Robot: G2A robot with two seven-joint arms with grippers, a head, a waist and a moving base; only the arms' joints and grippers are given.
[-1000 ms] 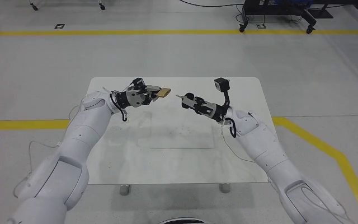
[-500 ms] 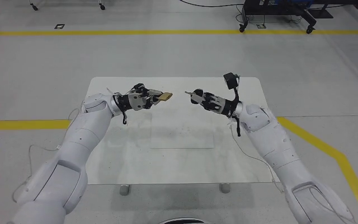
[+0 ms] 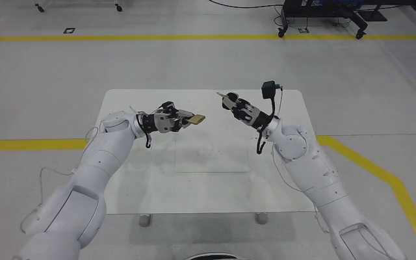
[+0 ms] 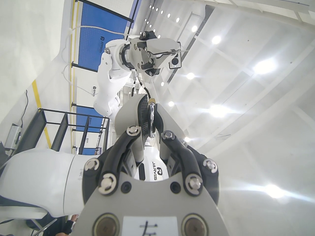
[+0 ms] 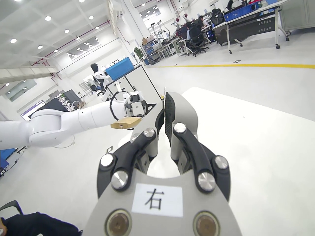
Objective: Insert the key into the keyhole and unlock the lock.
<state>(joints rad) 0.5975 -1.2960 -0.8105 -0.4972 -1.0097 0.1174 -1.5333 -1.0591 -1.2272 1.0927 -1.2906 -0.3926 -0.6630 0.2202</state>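
Above the white table (image 3: 273, 188), my left gripper (image 3: 181, 120) is shut on the shackle of a brass padlock (image 3: 197, 119), whose body points toward the other arm. In the left wrist view the silver shackle (image 4: 151, 114) is pinched between the left gripper's (image 4: 150, 104) pads. My right gripper (image 3: 232, 104) hangs a short way to the right and farther back, shut on a thin silver key (image 3: 222, 97) that points up and away. In the right wrist view the key tip (image 5: 164, 91) pokes out of the right gripper (image 5: 164, 103), and the padlock (image 5: 125, 123) hangs apart from it.
The tabletop beneath both arms is bare. Yellow floor lines (image 3: 195, 37) run behind and beside the table. Desks, racks and seated people (image 5: 196, 29) are far off in the room.
The left gripper has carried the padlock slightly right and nearer. The right gripper has drawn back toward the table's far side and tilted the key upward, widening the gap.
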